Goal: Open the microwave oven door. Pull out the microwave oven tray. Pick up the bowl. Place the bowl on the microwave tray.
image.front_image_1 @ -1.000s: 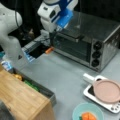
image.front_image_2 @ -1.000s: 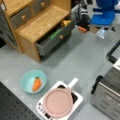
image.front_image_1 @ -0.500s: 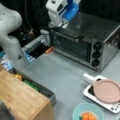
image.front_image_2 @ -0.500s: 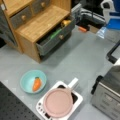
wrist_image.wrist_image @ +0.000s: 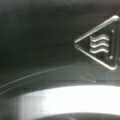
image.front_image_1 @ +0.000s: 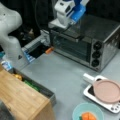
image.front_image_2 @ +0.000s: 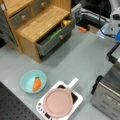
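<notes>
The silver microwave oven (image.front_image_1: 105, 42) stands at a front view's upper right and shows at the right edge of a front view (image.front_image_2: 107, 90). Its dark glass door (image.front_image_1: 71, 47) looks shut, with the bar handle (image.front_image_1: 66, 33) along its top. The tray is hidden behind the door. My blue and white gripper (image.front_image_1: 74, 29) hangs right over the handle at the oven's top front edge, and also shows in a front view (image.front_image_2: 115, 27). The wrist view holds only dark oven metal with a hot-surface triangle (wrist_image.wrist_image: 102, 47). The teal bowl (image.front_image_1: 87, 114) (image.front_image_2: 33, 81) with orange food rests on the table.
A pink pan (image.front_image_1: 107, 91) (image.front_image_2: 58, 102) lies on a white hot plate beside the bowl. The wooden cabinet (image.front_image_1: 20, 100) (image.front_image_2: 40, 23) has an open drawer (image.front_image_1: 37, 88) (image.front_image_2: 53, 40) with items inside. My arm's base (image.front_image_1: 11, 42) stands at a front view's left.
The gripper has moved to the right, from beside the oven's corner to over the door handle. Nothing on the table has moved.
</notes>
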Tool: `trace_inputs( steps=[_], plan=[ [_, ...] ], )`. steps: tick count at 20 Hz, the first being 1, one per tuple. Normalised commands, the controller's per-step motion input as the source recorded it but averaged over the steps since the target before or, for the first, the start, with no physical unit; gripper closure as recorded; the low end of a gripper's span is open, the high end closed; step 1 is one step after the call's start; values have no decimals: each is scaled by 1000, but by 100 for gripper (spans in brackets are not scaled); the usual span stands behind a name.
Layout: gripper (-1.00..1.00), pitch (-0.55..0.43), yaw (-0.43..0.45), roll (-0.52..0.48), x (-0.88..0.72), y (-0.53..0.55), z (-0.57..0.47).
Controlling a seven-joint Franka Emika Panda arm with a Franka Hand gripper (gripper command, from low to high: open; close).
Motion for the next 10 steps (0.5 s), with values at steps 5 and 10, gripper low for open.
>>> trace_inputs(
  steps=[5,10],
  plan=[
    [-100,6,105,90,7,-264,-51],
    [-100,3,115,69,-91,-315,-5]
  ],
)
